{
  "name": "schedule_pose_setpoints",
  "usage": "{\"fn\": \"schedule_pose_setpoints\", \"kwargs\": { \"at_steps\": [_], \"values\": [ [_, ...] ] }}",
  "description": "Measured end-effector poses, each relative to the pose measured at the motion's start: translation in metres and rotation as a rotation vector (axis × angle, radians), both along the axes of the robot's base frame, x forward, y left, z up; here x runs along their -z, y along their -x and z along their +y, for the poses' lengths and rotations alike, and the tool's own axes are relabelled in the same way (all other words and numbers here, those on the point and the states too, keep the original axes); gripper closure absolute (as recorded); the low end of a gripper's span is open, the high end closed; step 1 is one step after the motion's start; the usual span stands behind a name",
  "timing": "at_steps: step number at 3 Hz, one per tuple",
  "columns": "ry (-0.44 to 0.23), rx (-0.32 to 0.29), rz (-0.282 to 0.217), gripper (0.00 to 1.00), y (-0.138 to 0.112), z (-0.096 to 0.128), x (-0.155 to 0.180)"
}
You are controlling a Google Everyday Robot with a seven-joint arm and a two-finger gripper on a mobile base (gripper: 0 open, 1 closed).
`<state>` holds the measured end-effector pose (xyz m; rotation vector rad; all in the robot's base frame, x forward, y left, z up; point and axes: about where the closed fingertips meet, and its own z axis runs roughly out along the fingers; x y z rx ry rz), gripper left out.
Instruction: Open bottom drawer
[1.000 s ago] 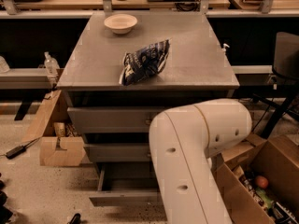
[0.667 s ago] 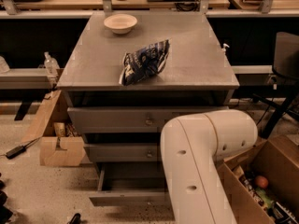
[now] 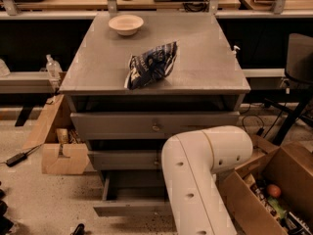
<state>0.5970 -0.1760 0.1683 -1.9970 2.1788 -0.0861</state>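
Note:
The grey cabinet (image 3: 205, 67) has three drawers. The bottom drawer (image 3: 128, 208), the lowest and slimmest, stands pulled out, its front well ahead of the two drawers above it and its inside (image 3: 134, 186) showing. Its knob shows faintly just left of my white arm (image 3: 205, 165), which bends in front of the cabinet's lower right side. My gripper is out of view, somewhere below or behind the arm's elbow.
A white bowl (image 3: 126, 24) and a blue snack bag (image 3: 150, 64) lie on the cabinet top. An open cardboard box (image 3: 62, 156) stands on the floor to the left. Another box with items (image 3: 274, 199) sits at the right, and a black chair (image 3: 298, 62) behind it.
My arm's elbow has sunk a little lower in front of the cabinet. The bottom drawer stays pulled out as before.

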Motion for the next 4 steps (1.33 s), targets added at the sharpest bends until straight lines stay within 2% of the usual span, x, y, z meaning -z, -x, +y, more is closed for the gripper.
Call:
{"fn": "schedule_pose_setpoints", "kwargs": {
  "at_steps": [1,2,3,4],
  "values": [
    [0.000,0.000,0.000,1.00,0.000,0.000,0.000],
    [-0.047,0.011,0.031,1.00,-0.001,0.001,0.028],
    [-0.091,0.018,0.034,1.00,-0.013,0.001,0.042],
    [-0.090,0.017,0.037,1.00,-0.012,0.001,0.043]
  ]
}}
